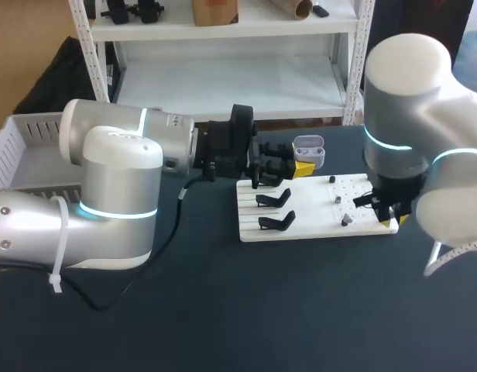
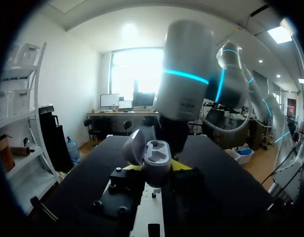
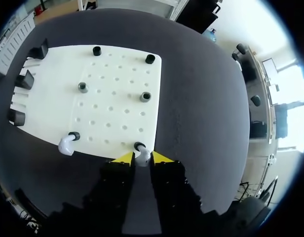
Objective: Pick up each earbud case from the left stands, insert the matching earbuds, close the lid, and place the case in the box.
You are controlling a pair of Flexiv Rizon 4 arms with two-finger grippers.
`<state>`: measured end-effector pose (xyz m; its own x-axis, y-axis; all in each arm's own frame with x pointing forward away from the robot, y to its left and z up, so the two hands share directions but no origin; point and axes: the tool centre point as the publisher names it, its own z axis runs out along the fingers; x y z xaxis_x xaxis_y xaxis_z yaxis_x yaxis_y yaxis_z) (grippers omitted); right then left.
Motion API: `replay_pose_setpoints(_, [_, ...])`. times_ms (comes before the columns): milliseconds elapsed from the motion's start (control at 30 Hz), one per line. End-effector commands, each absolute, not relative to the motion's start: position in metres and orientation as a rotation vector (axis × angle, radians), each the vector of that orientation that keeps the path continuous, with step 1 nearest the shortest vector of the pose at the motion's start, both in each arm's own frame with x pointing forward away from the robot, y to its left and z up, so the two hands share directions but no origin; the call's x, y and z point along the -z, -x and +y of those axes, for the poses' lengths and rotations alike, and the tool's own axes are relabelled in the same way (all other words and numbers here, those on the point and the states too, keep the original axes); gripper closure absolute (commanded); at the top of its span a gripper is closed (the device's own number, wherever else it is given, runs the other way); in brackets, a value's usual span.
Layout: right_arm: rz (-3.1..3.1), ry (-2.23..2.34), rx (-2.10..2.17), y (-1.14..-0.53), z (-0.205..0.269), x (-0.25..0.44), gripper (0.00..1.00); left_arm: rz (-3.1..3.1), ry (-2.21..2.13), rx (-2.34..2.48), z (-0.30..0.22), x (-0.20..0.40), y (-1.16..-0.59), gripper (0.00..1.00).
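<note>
My left gripper (image 1: 299, 167) is shut on an open white earbud case (image 1: 310, 151), held above the far edge of the white board (image 1: 316, 225). In the left wrist view the case (image 2: 157, 158) sits between the yellow tips with its lid (image 2: 134, 148) tipped back and both sockets empty. My right gripper (image 3: 142, 158) is at the board's front right corner, its tips pressed on both sides of a white earbud (image 3: 142, 156) standing in a black holder. A second earbud (image 3: 66, 144) rests on another holder along the same edge.
Three empty black case stands (image 1: 273, 199) (image 1: 276, 222) occupy the board's left part. Several small black holders (image 3: 145, 97) dot its right part. A white slatted basket (image 1: 22, 147) stands at the table's far left. Dark tabletop lies in front of the board.
</note>
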<state>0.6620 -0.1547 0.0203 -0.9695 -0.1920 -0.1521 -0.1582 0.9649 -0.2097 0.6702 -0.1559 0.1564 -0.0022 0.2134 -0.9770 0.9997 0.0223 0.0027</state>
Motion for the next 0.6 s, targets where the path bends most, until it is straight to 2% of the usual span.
replay_pose_setpoints(33, [2.939,0.261,0.297,-0.657,-0.156,-0.031,1.00,1.374,-1.342,1.079,-0.156,-0.156,-0.669,1.00])
replay_pose_setpoints(367, [2.874,0.229,0.247,-0.639,-0.156,-0.065,1.00,1.374,-1.342,1.079,-0.156,-0.156,-0.669,1.00])
replay_pose_setpoints(433, [2.813,0.276,0.363,-0.631,-0.154,-0.074,1.00,1.374,-1.342,1.079,-0.156,-0.156,-0.669,1.00])
replay_pose_setpoints(600, [2.861,0.207,0.256,-0.608,-0.148,-0.096,1.00,1.374,-1.342,1.079,-0.156,-0.156,-0.669,1.00])
